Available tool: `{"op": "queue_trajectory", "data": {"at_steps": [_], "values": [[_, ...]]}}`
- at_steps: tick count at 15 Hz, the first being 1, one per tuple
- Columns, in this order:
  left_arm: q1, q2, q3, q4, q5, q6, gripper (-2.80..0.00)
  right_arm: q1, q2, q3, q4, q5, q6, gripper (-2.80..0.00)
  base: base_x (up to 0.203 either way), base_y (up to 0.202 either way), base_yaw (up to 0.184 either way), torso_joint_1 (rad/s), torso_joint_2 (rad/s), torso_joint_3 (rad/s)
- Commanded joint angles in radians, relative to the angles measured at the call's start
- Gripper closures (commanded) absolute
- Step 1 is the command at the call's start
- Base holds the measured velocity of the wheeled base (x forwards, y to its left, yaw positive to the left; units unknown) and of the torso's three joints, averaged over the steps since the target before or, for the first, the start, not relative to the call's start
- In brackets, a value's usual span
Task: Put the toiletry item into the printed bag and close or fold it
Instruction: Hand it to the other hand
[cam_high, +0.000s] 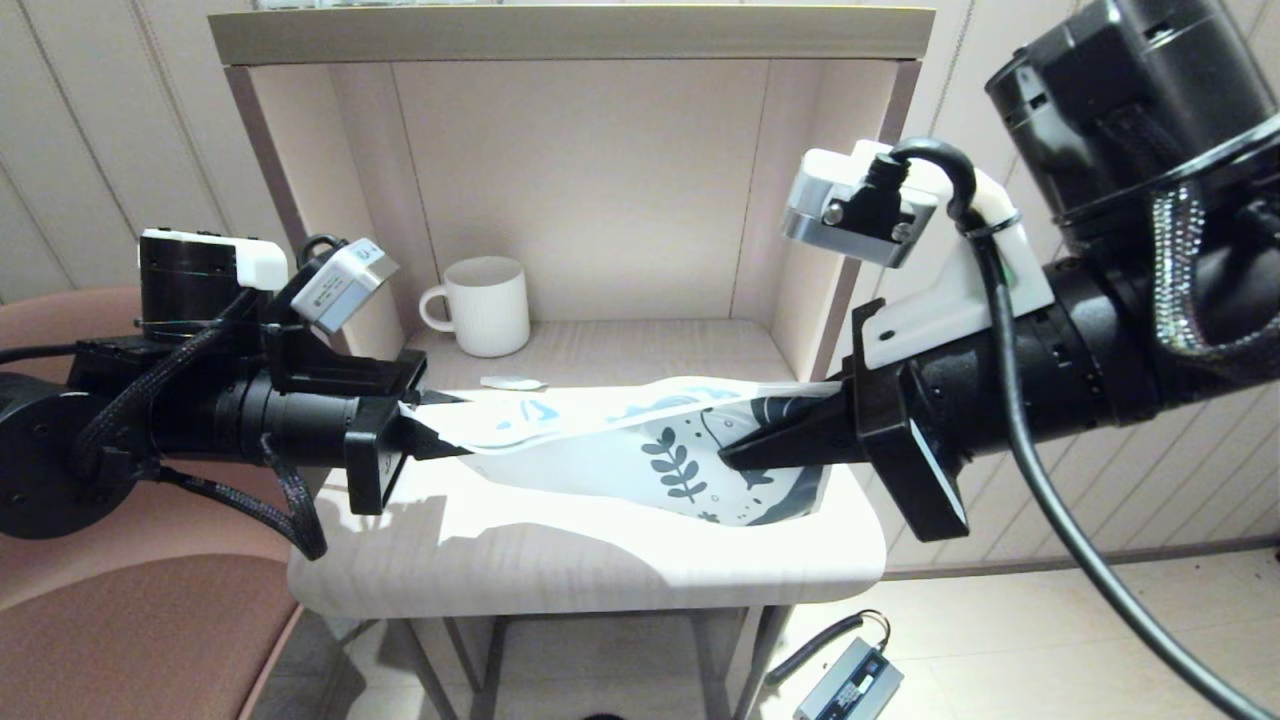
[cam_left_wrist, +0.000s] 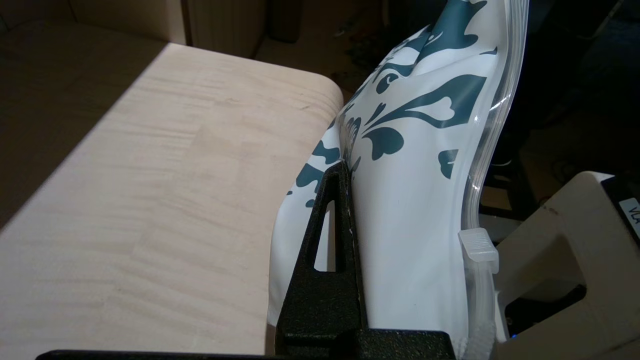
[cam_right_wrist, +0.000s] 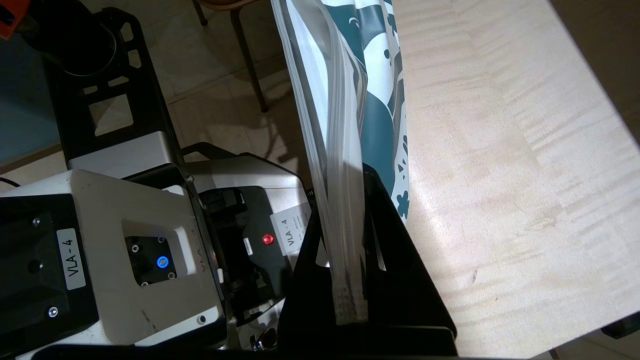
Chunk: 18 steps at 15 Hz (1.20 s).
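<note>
The printed bag, white with dark teal leaves, hangs stretched between both grippers just above the light wooden table. My left gripper is shut on its plain white end; in the left wrist view one black finger presses the bag, whose clear zip slider sits near that end. My right gripper is shut on the printed end, and its fingers clamp the bag's clear zip strip. A small flat white item lies on the table behind the bag. The bag's contents are hidden.
A white ribbed mug stands at the back left inside the open shelf box. A brown chair is at the left of the table. A power brick with a cable lies on the floor below.
</note>
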Motion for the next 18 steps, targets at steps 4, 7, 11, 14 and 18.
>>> {"op": "queue_trajectory", "data": {"at_steps": [4,7,11,14,18], "values": [[0.0,0.0,0.001,-0.003,-0.007,0.002,0.0,0.003,0.003,0.016,-0.02,-0.012,-0.013,0.0,0.0,0.0,0.0,0.0,0.0,0.0],[0.0,0.003,0.0,-0.003,-0.007,0.003,0.0,0.011,-0.004,0.029,-0.052,-0.013,-0.027,-2.8,0.0,0.0,0.0,0.0,0.0,0.0],[0.0,0.006,0.003,-0.005,-0.007,0.003,0.0,0.009,-0.01,0.038,-0.054,-0.013,-0.026,-2.8,0.0,0.0,0.0,0.0,0.0,0.0],[0.0,0.041,-0.006,-0.008,0.001,0.01,0.0,-0.011,-0.047,0.036,-0.054,-0.013,-0.024,-2.8,0.0,0.0,0.0,0.0,0.0,0.0],[0.023,0.085,-0.032,-0.013,0.086,0.023,0.0,-0.091,-0.08,0.02,-0.053,-0.012,0.008,-2.8,0.0,0.0,0.0,0.0,0.0,0.0]]}}
